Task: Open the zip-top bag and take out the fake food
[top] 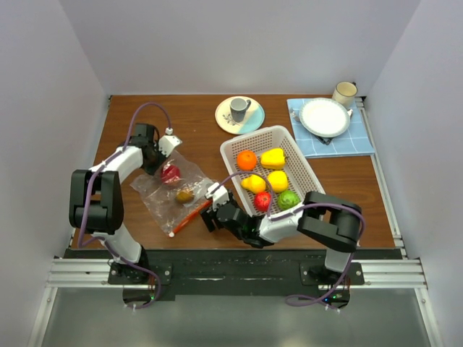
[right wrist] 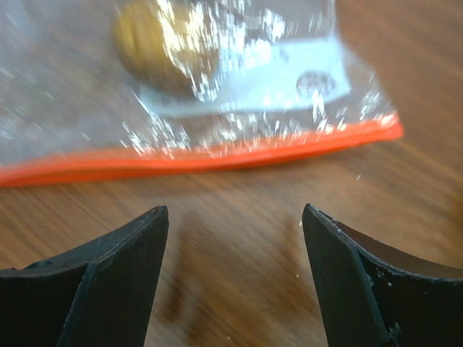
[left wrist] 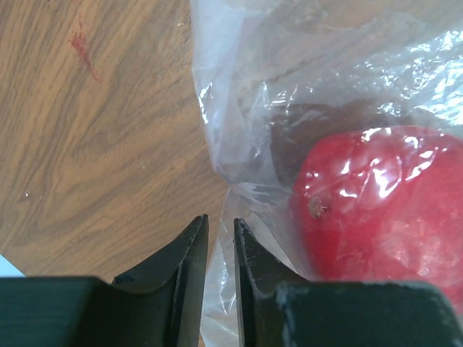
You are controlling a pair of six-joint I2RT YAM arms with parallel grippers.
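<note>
Overhead and wrist views of the two arms at the zip-top bag [top: 181, 189]. The bag is laid flat on the wooden table [top: 347, 188], just left of the white basket [top: 226, 155]. Its orange zip strip [right wrist: 202, 155] is turned toward the near edge of the table.

Two pieces of fake food are enclosed in the bag: a red fruit [left wrist: 383, 210] and a brownish piece [right wrist: 155, 43]. Six more pieces, orange, yellow, red and green, are held in the basket.

The left gripper [left wrist: 220, 220] is placed at the bag corner farthest from the basket. Its fingers [left wrist: 192, 253] are parted by only a narrow slit. A fold of clear film is seen running into that slit, beside the red fruit.

The right gripper [right wrist: 235, 210] is held low over bare wood between the basket and the zip strip. Its fingers [right wrist: 123, 267] are spread wide. Nothing is held or touched by them, and the strip lies just beyond their tips.
</note>
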